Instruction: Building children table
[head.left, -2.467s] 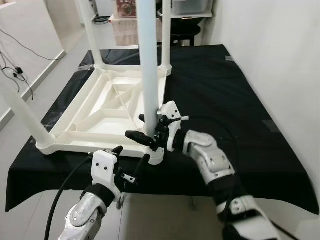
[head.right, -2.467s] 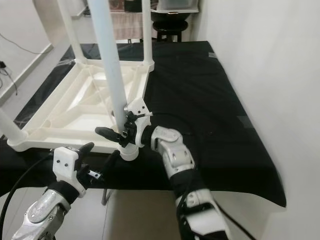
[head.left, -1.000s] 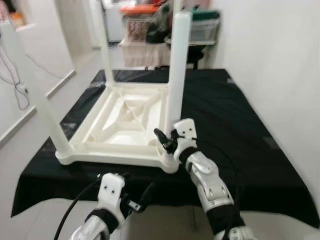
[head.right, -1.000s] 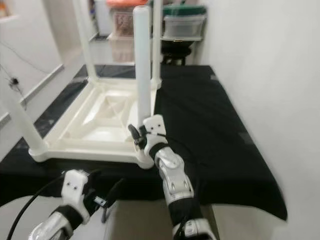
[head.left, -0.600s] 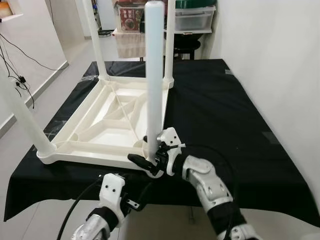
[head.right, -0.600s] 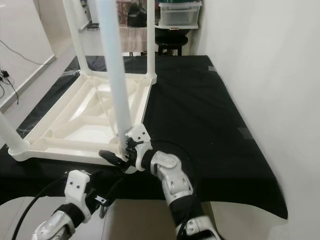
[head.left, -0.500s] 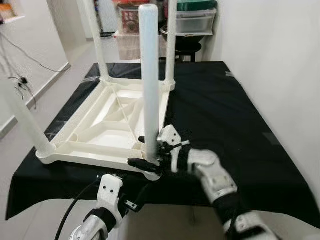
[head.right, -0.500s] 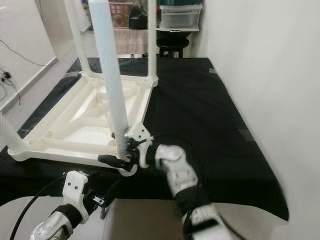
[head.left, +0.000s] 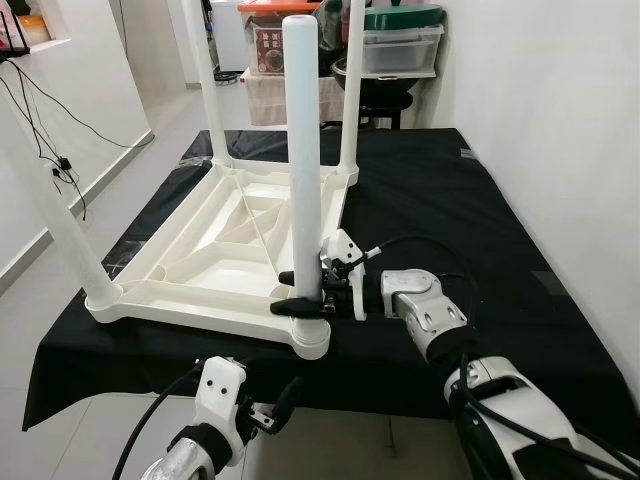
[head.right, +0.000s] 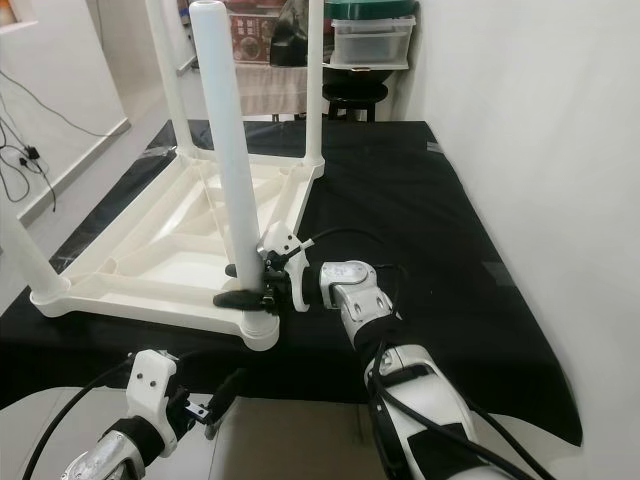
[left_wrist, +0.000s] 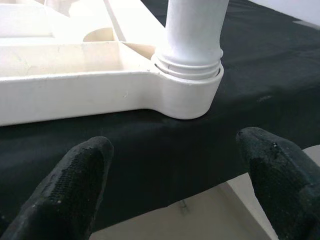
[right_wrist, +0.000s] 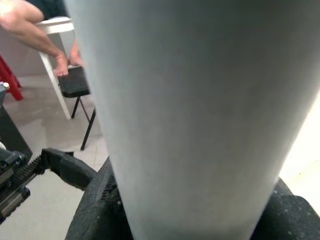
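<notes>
Shifted slightly, right tool (head.left: 300, 292) still clenches the upturned white table's (head.left: 190, 262) leg (head.left: 303, 160).

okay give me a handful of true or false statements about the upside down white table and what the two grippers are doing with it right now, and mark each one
1. The white table lies upside down on a black cloth. True.
2. The right gripper grips the near table leg low down, close to its socket. True.
3. The left gripper is clamped on the table's edge. False: it hangs open below the front of the cloth, touching nothing.
4. The near leg lies flat on the cloth. False: it stands upright in the corner socket.
5. All four corners have a leg standing in them. True.
</notes>
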